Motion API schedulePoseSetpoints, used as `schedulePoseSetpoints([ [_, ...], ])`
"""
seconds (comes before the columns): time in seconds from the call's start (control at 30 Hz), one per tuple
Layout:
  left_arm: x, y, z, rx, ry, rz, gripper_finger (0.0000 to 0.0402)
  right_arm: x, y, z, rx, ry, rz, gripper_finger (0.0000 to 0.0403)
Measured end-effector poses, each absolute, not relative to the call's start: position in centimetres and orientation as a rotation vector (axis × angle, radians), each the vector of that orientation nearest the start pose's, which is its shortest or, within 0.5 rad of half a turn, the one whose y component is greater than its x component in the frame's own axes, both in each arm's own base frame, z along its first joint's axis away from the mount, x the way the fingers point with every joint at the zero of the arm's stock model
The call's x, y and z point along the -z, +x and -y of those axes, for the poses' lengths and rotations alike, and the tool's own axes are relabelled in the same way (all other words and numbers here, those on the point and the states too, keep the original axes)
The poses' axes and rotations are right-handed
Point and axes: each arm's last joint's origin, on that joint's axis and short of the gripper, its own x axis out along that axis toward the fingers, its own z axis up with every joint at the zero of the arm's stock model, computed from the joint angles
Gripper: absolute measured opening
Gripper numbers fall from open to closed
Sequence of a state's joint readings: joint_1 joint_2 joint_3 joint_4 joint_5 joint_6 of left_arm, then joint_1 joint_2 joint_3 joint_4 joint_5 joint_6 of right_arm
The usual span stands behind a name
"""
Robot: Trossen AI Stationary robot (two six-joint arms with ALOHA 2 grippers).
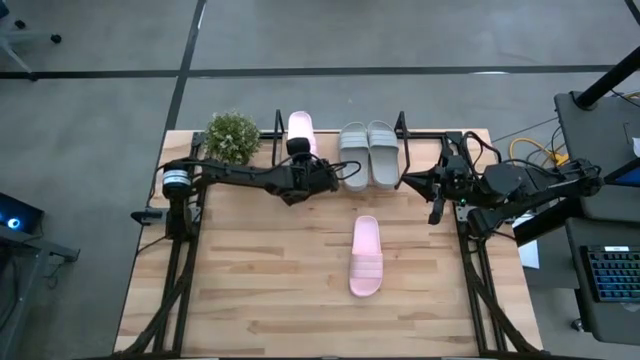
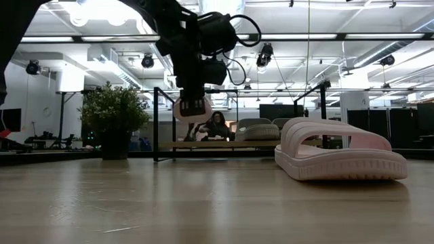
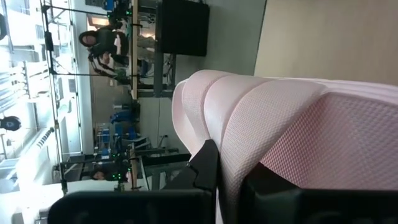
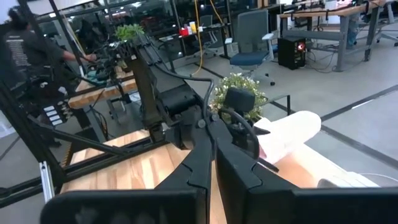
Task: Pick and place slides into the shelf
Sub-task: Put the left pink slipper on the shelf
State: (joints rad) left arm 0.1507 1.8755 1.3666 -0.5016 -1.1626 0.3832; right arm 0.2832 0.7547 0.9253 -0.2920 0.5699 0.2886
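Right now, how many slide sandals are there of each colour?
Pale pink ribbed-strap slide sandals: 2, one lying on the wooden table, one held in the left hand over the shelf.
Grey ribbed-strap slide sandals: 2, a pair in the shelf.
Total: 4

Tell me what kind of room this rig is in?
Probably an open lab or workshop: ceiling strip lights overhead, a swivel chair and a computer tower by desks, and a person seated beyond the table.

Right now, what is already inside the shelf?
The shelf holds two grey slides side by side. The left gripper holds a pink slide at the shelf's left end; whether it rests on the base is hidden. Another pink slide lies on the table.
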Motion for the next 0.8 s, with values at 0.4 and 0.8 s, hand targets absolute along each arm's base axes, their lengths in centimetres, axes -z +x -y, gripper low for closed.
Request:
schedulePoseSetpoints([
  [0.4,-20.6,37.2,-8.4,-0.978,0.844,-1.210,0.0000,-37.5,14.9,-2.7,0.298,0.232,-0.059,0.0013],
  [0.8,-18.4,36.1,-8.7,-0.960,0.842,-1.244,0.0000,-37.5,14.9,-2.7,0.298,0.229,-0.059,0.0013],
])
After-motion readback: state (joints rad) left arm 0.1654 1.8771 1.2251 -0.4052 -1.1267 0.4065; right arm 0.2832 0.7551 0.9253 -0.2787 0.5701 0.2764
